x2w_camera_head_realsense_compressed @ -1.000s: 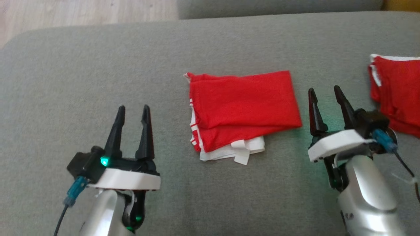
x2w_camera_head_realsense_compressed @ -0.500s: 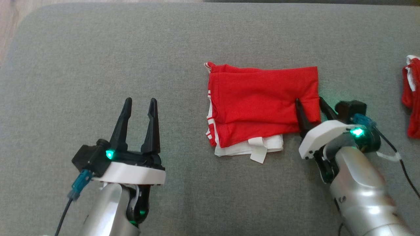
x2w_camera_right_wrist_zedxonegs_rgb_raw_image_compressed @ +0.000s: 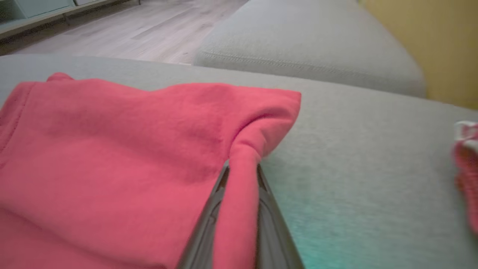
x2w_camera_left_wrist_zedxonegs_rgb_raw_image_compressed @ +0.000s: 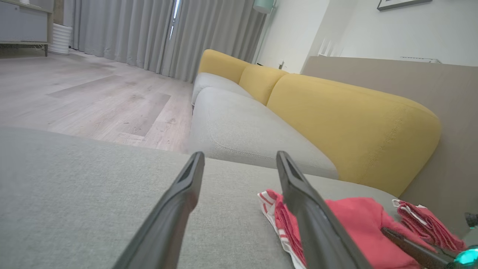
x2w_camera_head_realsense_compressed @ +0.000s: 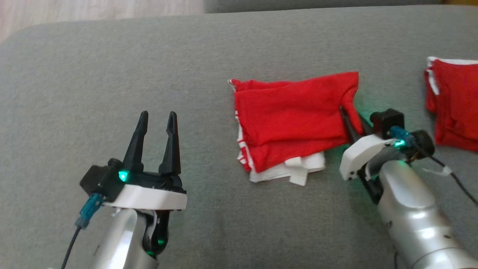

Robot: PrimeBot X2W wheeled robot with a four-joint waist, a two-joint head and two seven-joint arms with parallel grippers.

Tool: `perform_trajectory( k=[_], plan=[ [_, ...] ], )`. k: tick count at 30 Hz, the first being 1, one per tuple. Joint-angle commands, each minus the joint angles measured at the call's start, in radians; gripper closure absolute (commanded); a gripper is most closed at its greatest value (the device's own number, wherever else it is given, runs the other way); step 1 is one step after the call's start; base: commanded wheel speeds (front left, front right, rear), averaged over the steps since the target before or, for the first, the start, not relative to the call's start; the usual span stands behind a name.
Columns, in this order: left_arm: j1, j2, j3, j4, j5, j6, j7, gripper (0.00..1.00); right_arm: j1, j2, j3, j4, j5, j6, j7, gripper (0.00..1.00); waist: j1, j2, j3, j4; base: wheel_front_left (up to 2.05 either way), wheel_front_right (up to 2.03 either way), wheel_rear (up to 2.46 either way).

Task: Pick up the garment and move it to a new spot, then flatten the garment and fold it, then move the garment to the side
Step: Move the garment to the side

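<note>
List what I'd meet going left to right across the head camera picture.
Left gripper, jaws apart → folded red garment → right gripper, jaws shut on that garment's right edge → second red garment at the picture's right edge.

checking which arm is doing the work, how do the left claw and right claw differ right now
The left claw is open, fingers spread; the right claw is shut on the red garment at its right edge. The left claw holds nothing and sits apart from the red garment, to its left; the right claw pinches a bunched ridge of fabric. Both have two long dark fingers.
</note>
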State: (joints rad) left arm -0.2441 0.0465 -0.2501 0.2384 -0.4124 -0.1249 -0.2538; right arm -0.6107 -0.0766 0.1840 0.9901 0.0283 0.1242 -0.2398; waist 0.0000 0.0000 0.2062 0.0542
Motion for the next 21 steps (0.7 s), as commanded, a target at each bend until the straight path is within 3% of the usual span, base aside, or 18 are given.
perform_trajectory(
  k=[1, 8, 14, 21],
  plan=[
    [-0.025, 0.004, 0.037, -0.039, 0.004, -0.006, -0.008, 0.0, -0.041, -0.017, 0.007, -0.054, -0.022, 0.007, -0.019, 1.0, 0.0, 0.0, -0.018, -0.035, 0.0, 0.0, 0.0],
    [-0.023, 0.004, 0.038, -0.053, 0.002, -0.006, -0.008, 0.0, -0.042, -0.1, 0.018, -0.152, -0.05, 0.007, -0.021, 1.0, 0.0, 0.0, -0.032, -0.108, 0.0, 0.0, 0.0],
    [-0.037, 0.004, 0.026, -0.06, 0.005, -0.006, -0.008, 0.0, -0.074, -0.226, 0.031, -0.212, -0.02, 0.007, 0.013, 1.0, 0.0, 0.0, -0.013, -0.159, 0.0, 0.0, 0.0],
    [-0.063, 0.004, 0.019, -0.062, 0.008, -0.006, -0.008, 0.0, -0.094, -0.369, 0.02, -0.238, 0.025, 0.007, 0.072, 1.0, 0.0, 0.0, 0.022, -0.171, 0.0, 0.0, 0.0]
  ],
)
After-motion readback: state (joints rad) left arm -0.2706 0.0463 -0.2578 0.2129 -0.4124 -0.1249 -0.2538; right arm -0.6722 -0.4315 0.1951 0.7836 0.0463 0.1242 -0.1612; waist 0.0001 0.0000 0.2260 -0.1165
